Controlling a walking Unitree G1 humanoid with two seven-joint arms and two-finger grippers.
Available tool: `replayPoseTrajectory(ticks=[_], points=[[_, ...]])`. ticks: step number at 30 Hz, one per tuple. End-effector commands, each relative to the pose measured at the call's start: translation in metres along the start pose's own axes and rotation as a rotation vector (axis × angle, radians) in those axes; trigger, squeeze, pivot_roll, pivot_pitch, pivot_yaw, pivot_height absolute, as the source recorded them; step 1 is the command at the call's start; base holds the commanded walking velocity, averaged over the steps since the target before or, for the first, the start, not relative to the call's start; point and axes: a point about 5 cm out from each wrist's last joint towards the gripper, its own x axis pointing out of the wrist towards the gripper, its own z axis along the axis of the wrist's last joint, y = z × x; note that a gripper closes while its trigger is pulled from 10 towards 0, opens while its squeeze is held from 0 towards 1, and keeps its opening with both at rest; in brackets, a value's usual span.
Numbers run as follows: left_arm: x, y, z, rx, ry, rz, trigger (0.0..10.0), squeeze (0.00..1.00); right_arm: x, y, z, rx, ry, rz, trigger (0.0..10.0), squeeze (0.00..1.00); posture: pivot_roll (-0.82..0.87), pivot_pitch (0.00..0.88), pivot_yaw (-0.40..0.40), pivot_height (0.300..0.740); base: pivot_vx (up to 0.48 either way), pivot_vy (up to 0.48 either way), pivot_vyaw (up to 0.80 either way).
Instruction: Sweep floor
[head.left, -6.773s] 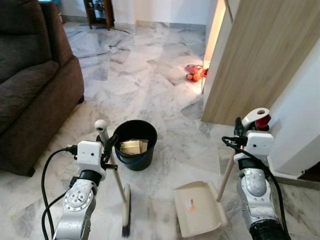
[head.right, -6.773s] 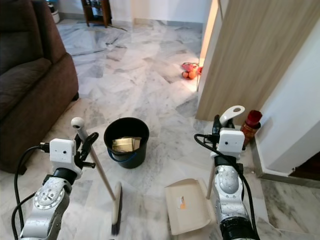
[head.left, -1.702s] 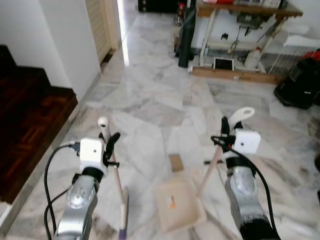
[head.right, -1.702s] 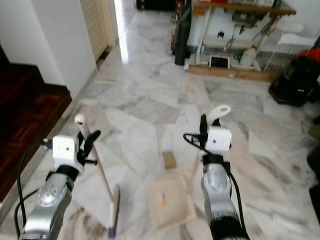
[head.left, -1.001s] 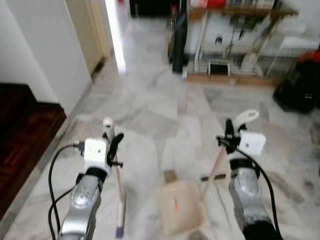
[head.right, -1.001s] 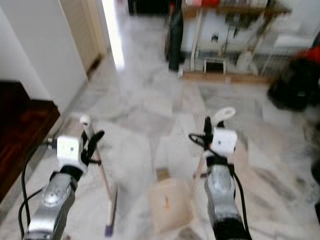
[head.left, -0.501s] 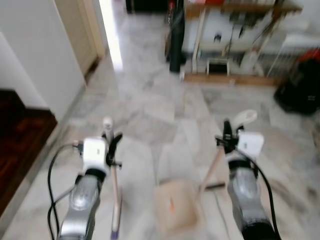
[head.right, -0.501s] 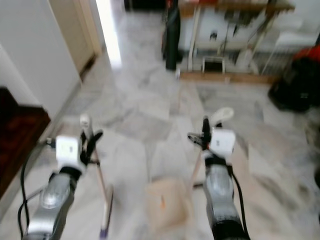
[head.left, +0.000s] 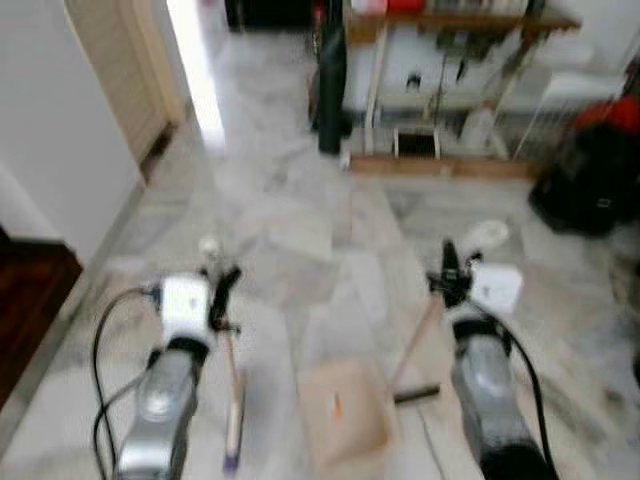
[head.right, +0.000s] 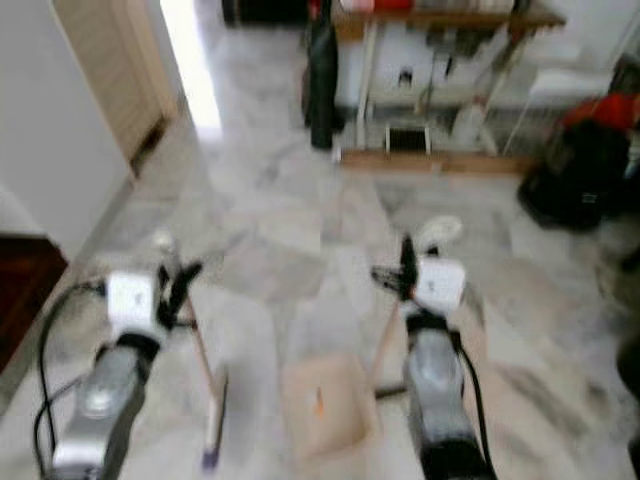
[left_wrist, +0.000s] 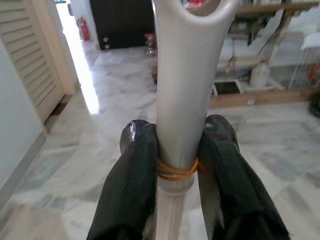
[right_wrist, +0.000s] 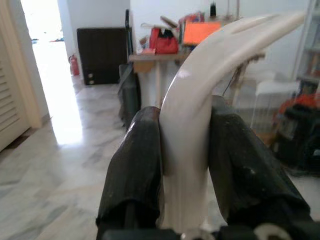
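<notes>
The head camera is looking down at a blurred scene of grey-veined marble floor (head.left: 300, 230). In the lower left of the frame, the left gripper (head.left: 222, 290) is clamping its two black fingers (left_wrist: 135, 170) tightly around the pale handle of a broom (head.left: 231, 400). The stick is slanting down to bristles that are resting on the floor near the bottom edge, just left of centre. In the left wrist view, an orange rubber band (left_wrist: 175, 171) is circling the handle between the closed fingers.

In the lower right, the right gripper (head.left: 450, 272) is squeezing its fingers (right_wrist: 140, 165) shut around the curved white top of a long-handled dustpan (head.left: 343, 415). Its wooden stick is angling down and leftward to the beige pan, which is sitting flat on the floor at bottom centre, just right of the broom head.

Across the upper part of the frame, a wooden bench (head.left: 450, 25) with cluttered shelves is standing against the far wall. A dark bag (head.left: 580, 180) is lying at the upper right. A louvred door (head.left: 115, 60) and a white wall (head.left: 50, 130) are filling the upper left.
</notes>
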Motion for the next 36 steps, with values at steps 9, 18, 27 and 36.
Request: replayPoseTrajectory(ticks=[9, 18, 27, 36], points=[[0.001, 0.006, 0.006, 0.009, -0.027, 0.009, 10.0, 0.0, 0.004, 0.006, 0.005, -0.006, -0.024, 0.003, 10.0, 0.0, 0.05, 0.018, -0.016, 0.74, 0.359, 0.0, 0.0], [0.001, 0.006, 0.007, 0.012, -0.033, 0.013, 10.0, 0.0, 0.003, 0.005, 0.001, -0.012, 0.003, -0.004, 10.0, 0.0, 0.05, 0.025, -0.016, 0.74, 0.226, 0.0, 0.0], [0.0, 0.006, 0.006, 0.013, -0.027, 0.009, 10.0, 0.0, 0.0, 0.004, -0.01, -0.034, 0.066, -0.021, 10.0, 0.0, 0.05, 0.028, -0.016, 0.74, 0.0, 0.0, 0.0], [0.001, 0.008, 0.002, 0.02, -0.003, -0.001, 10.0, 0.0, 0.0, 0.0, -0.016, -0.06, 0.106, -0.049, 10.0, 0.0, 0.05, 0.033, -0.017, 0.74, 0.0, 0.0, 0.0]])
